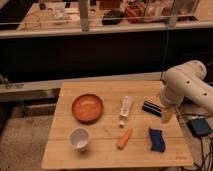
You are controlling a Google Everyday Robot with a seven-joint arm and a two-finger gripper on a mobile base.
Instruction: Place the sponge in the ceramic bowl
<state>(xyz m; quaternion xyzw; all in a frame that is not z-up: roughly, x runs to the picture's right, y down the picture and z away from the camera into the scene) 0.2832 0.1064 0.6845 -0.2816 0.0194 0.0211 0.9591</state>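
The white arm reaches in from the right, and part of it is cut off at the edge of view. Its lower end narrows to the tool, which hangs over the right-hand part of the wooden surface. The tip is a pale shape against the wood, so I cannot tell whether it is spread or drawn together, or whether it touches the surface.

A small black block lies just beside the tool, on the bowl's side. The blue sponge lies flat on the surface, nearer the front edge than the tool, close to it but apart.

The orange ceramic bowl sits well apart from the sponge. Between them are a white bottle lying on its side and a carrot. A white cup stands in front of the bowl. The clutter behind the surface is too dim to name.
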